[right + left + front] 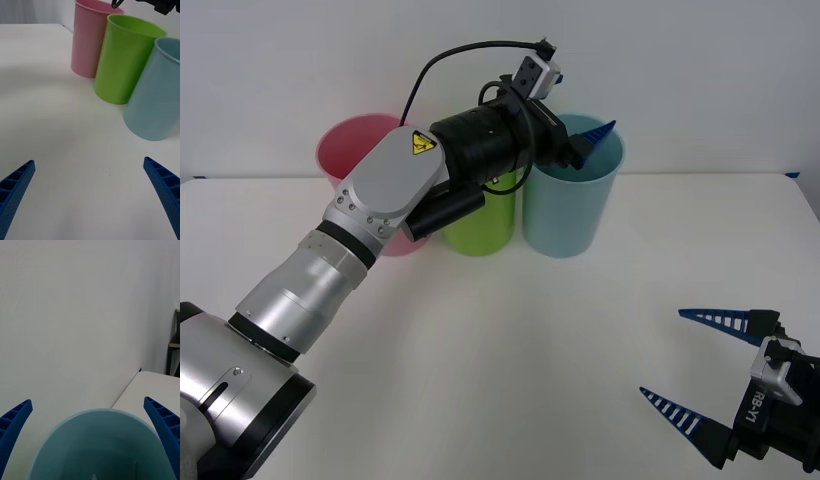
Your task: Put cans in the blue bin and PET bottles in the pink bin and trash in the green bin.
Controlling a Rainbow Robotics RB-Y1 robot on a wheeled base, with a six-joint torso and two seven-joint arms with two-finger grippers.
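Three tall bins stand in a row at the back of the white table: the pink bin (352, 150) (90, 41), the green bin (480, 225) (123, 60) and the blue bin (572, 210) (157, 93). My left arm reaches across the pink and green bins. Its left gripper (595, 135) (87, 402) hangs open over the blue bin's mouth (97, 442), with nothing between its fingers. My right gripper (700, 365) (89, 162) stands open high over the table at the near right, well short of the bins. The cans, PET bottles and trash are out of view.
A pale wall rises right behind the bins. The table (510, 340) stretches bare between the bins and my right gripper. Past the table's far corner (150, 386) stands a dark piece of furniture (173, 348).
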